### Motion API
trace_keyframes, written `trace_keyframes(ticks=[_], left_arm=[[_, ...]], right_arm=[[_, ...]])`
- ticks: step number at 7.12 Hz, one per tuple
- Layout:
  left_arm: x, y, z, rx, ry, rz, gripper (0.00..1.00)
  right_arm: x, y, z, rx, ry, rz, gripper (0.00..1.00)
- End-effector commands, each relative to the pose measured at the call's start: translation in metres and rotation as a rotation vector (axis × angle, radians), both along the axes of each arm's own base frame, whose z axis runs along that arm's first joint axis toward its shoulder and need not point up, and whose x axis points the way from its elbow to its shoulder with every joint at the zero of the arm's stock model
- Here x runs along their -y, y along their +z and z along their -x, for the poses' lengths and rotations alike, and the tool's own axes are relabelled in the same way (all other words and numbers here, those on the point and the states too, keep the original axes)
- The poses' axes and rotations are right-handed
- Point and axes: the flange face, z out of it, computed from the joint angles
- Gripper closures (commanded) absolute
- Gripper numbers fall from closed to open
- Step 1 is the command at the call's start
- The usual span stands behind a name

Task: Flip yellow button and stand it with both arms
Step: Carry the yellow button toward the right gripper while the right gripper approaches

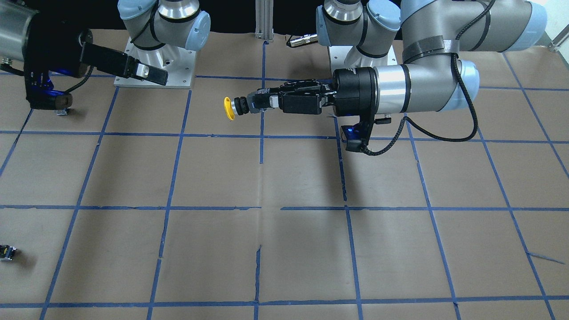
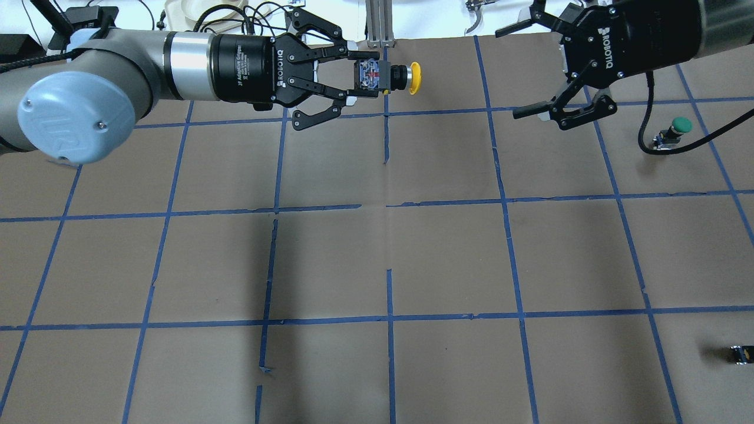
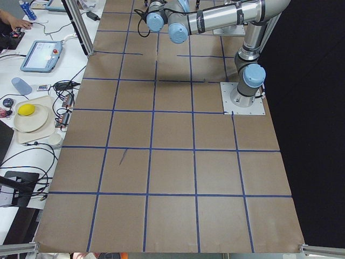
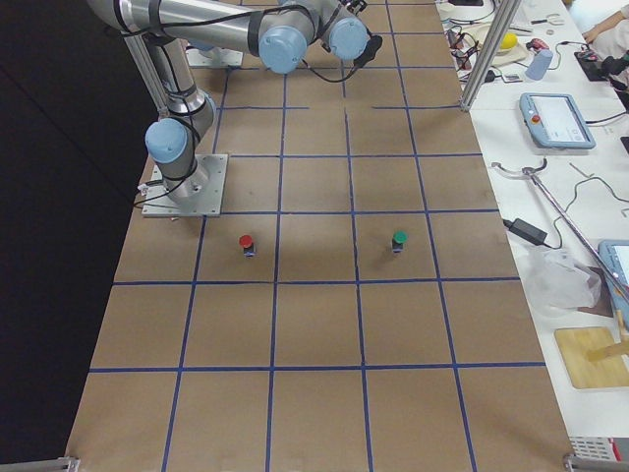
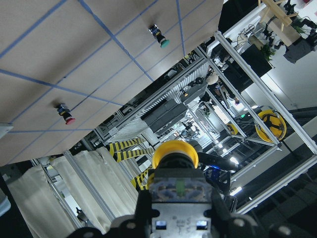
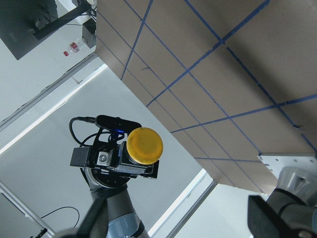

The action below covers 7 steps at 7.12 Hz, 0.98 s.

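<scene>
1. Table: brown paper top with a blue tape grid, fills most of the overhead view.
2. Left arm: comes in from upper left of the overhead frame and lies roughly level, reaching toward top centre.
3. Right arm: upper right corner of the overhead frame, wrist angled toward frame centre.
4. Left gripper: clamped on the grey contact-block end of the yellow button, fingers either side of the block.
5. Right gripper: jaws spread wide with nothing between them, upper right of the overhead frame, well apart from the yellow button.
6. Yellow button position: held off the table on its side at top centre of the overhead frame. Its cap points away from the left gripper, toward the right gripper. In the right wrist view the cap faces the lens, left of centre.
7. Green button: upright on the table, right side of the overhead frame, below the right gripper.
8. Red button: upright on the table, left of centre in the exterior right view, near the arm's base plate.
9. Red button's black-grey body: lower right edge of the overhead frame, on the table.
</scene>
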Motion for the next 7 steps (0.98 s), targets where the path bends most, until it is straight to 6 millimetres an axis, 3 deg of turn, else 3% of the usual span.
trace_keyframes(ticks=[1,2,3,5,7], left_arm=[[-0.008,0.002,0.015,-0.032,-0.011,-0.022,1.0],[-0.01,0.005,0.022,-0.053,-0.014,-0.02,1.0],[-0.01,0.007,0.024,-0.071,-0.011,-0.018,1.0],[-0.008,0.008,0.025,-0.106,0.004,-0.024,1.0],[-0.007,0.008,0.025,-0.106,0.004,-0.022,1.0]], right_arm=[[0.019,-0.011,-0.008,0.123,-0.067,-0.034,0.0],[0.024,-0.024,-0.022,0.157,-0.062,-0.07,0.0],[0.023,-0.031,-0.052,0.154,-0.001,-0.087,0.03],[0.025,-0.039,-0.059,0.159,0.01,-0.106,0.05],[0.025,-0.034,-0.059,0.156,0.012,-0.103,0.2]])
